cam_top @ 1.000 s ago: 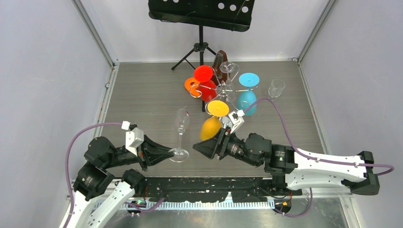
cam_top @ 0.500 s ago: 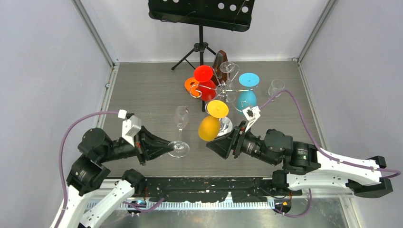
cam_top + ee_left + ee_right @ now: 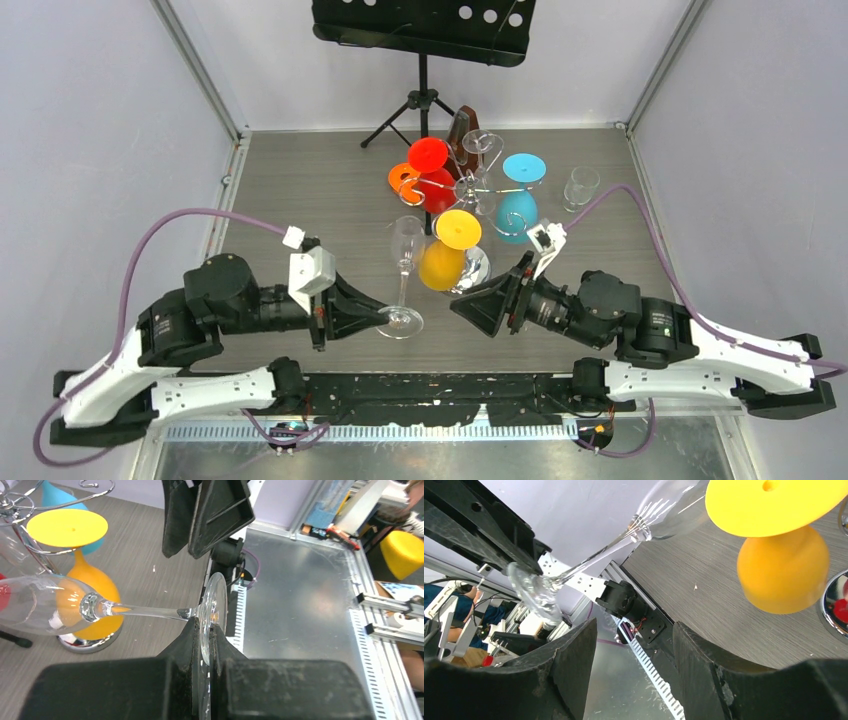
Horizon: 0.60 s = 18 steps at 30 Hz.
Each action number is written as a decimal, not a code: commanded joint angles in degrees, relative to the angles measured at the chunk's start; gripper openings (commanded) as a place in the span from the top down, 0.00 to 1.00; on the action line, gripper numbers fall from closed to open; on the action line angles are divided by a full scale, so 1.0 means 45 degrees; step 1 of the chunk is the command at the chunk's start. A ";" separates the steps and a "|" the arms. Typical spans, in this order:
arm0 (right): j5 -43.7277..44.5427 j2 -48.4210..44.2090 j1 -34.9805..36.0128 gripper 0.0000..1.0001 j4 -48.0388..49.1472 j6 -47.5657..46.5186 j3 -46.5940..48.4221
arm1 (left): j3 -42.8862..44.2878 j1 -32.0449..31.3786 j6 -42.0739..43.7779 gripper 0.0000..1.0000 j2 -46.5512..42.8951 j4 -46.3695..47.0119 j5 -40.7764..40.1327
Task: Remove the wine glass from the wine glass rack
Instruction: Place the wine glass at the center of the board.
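Observation:
A clear wine glass is held nearly level, off the rack, with my left gripper shut on the rim of its round foot. Its bowl is close to a yellow glass that hangs upside down on the chrome wine glass rack. The rack's mirror base lies under the yellow bowl. My right gripper is open and empty, just right of the clear glass's foot and in front of the rack. In the right wrist view its fingers frame only the table edge.
Red and blue glasses and one clear glass also hang on the rack. A clear tumbler stands to the rack's right. A black tripod music stand is behind it. Grey walls close both sides.
My left arm has carried the clear glass to the right and toward the rack, gripper still shut on its foot. My right gripper has drawn back to the right, staying open.

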 commanded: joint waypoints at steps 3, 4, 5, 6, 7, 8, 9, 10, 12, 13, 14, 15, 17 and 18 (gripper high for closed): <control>-0.0260 -0.0612 0.0061 0.37 -0.0283 -0.0202 0.0515 | 0.0462 -0.3965 0.1311 1.00 0.0861 0.0093 -0.6705; -0.0321 -0.0652 0.0065 0.37 -0.0358 -0.0183 0.0536 | 0.0435 -0.4515 0.1353 1.00 0.0967 0.0079 -0.7535; -0.0332 -0.0737 0.0065 0.37 -0.0513 -0.0135 0.0551 | 0.0410 -0.5062 0.1378 1.00 0.1066 0.0040 -0.8217; -0.0364 -0.0783 0.0056 0.37 -0.0581 -0.0111 0.0554 | 0.0379 -0.5534 0.1366 1.00 0.1161 0.0011 -0.8920; -0.0382 -0.0872 0.0071 0.37 -0.0705 -0.0049 0.0531 | 0.0342 -0.5998 0.1328 1.00 0.1261 -0.0019 -0.9504; -0.0450 -0.0900 0.0067 0.37 -0.0785 -0.0014 0.0515 | 0.0303 -0.6398 0.1270 1.00 0.1349 -0.0031 -0.9982; -0.0493 -0.0920 0.0067 0.37 -0.0834 0.0024 0.0502 | 0.0259 -0.6770 0.1209 1.00 0.1416 -0.0015 -1.0403; -0.0570 -0.0914 0.0066 0.37 -0.0868 0.0037 0.0500 | 0.0200 -0.7117 0.1147 1.00 0.1483 0.0019 -1.0845; -0.0800 -0.0821 0.0066 0.37 -0.0926 0.0100 0.0525 | 0.0160 -0.7706 0.1044 1.00 0.1595 0.0040 -1.1485; -0.0903 -0.0720 0.0066 0.37 -0.0924 0.0145 0.0558 | 0.0153 -0.7983 0.1010 1.00 0.1662 0.0043 -1.1909; -0.1112 -0.0668 0.0066 0.37 -0.0898 0.0176 0.0567 | 0.0135 -0.8225 0.0956 1.00 0.1724 0.0058 -1.2209; -0.1186 -0.0579 0.0066 0.37 -0.0881 0.0267 0.0574 | 0.0130 -0.8468 0.0916 1.00 0.1775 0.0084 -1.2469; -0.1368 -0.0481 0.0059 0.37 -0.0748 0.0397 0.0534 | 0.0095 -0.8987 0.0848 1.00 0.1974 0.0120 -1.3006; -0.1375 -0.0450 0.0064 0.37 -0.0732 0.0503 0.0526 | 0.0101 -0.9227 0.0819 1.00 0.2090 0.0114 -1.3284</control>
